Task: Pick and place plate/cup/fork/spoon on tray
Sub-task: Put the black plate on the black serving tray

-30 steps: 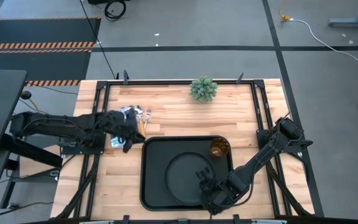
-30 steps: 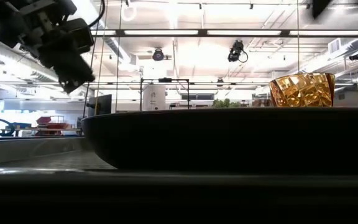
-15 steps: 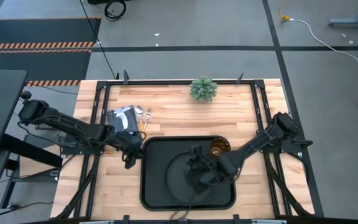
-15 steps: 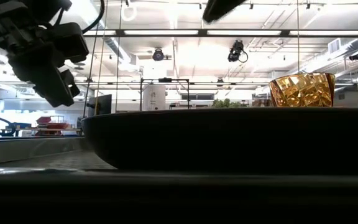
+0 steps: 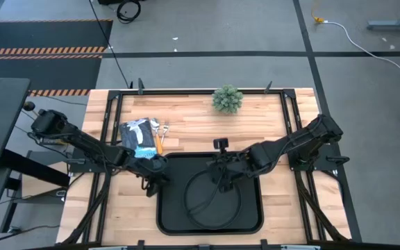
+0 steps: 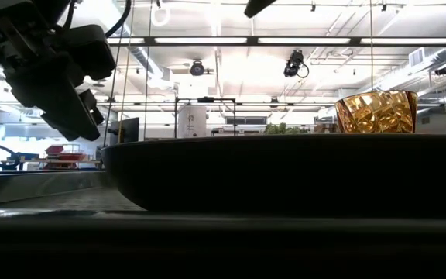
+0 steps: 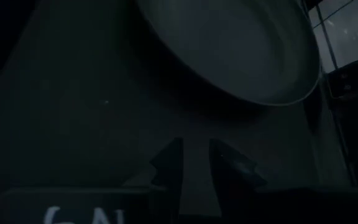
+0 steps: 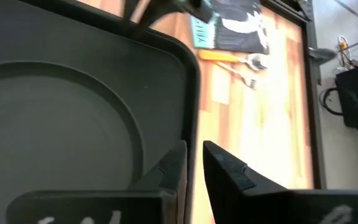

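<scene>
The black tray [image 5: 164, 208] lies at the table's near middle, and the round black plate [image 5: 200, 208] rests flat in it. The amber cup [image 6: 375, 112] stands in the tray's far right corner; my right arm hides it from above. The orange-handled spoon [image 8: 229, 57] lies on the wood beyond the tray's far left corner. The fork lies beside it. My left gripper [image 5: 153, 179] hangs at the tray's far left corner, its fingers [image 7: 169, 165] a thin slit apart with nothing between them. My right gripper [image 5: 222, 177] hovers above the tray's far part, likewise nearly closed and empty.
A blue and white packet [image 5: 137, 134] lies beside the cutlery. A small green plant [image 5: 227, 98] stands at the far edge. Black frame rails [image 5: 110, 118] run along the table's left and right sides. Bare wood shows on either side of the tray.
My left gripper has gone from the packet and cutlery toward the near edge and down, ending at the tray's far left corner. My right gripper has risen from the plate's near right rim and swung toward the far edge, over the tray's far part. The plate stays flat.
</scene>
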You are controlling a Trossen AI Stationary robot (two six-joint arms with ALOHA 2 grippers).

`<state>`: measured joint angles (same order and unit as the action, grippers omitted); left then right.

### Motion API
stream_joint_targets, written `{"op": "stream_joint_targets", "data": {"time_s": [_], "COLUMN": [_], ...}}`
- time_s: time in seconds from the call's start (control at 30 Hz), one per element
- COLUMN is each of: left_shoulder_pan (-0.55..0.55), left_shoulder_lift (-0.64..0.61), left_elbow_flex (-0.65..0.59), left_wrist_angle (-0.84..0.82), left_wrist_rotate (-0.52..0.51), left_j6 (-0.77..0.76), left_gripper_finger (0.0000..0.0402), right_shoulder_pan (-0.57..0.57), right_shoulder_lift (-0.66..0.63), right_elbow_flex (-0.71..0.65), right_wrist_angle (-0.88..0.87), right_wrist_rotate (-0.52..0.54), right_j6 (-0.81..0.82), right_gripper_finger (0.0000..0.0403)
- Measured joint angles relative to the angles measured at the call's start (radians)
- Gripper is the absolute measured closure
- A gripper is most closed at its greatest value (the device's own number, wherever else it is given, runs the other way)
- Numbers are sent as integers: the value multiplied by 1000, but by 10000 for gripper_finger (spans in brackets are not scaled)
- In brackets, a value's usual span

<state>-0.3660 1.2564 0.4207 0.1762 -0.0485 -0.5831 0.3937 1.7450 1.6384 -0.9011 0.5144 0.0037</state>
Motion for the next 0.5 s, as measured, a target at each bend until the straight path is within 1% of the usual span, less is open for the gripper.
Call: {"op": "stream_joint_targets", "data": {"time_s": [0.1, 0.27, 0.5], "left_shoulder_pan": [-29, -59, -78], "left_shoulder_lift": [57, 156, 288], "left_elbow_flex": [57, 158, 265], "left_wrist_angle": [2, -64, -134], "left_wrist_rotate": [-1, -1, 0], "left_j6": [22, 50, 79], "left_gripper_finger": [314, 314, 314], "right_shoulder_pan": [-18, -42, -50], "right_shoulder_lift": [-40, -109, -211], "right_elbow_flex": [0, 0, -34], "right_wrist_angle": [-37, -78, -64], "right_wrist_rotate": [0, 0, 19], "right_j6": [-5, 0, 2], "right_gripper_finger": [348, 351, 351]}}
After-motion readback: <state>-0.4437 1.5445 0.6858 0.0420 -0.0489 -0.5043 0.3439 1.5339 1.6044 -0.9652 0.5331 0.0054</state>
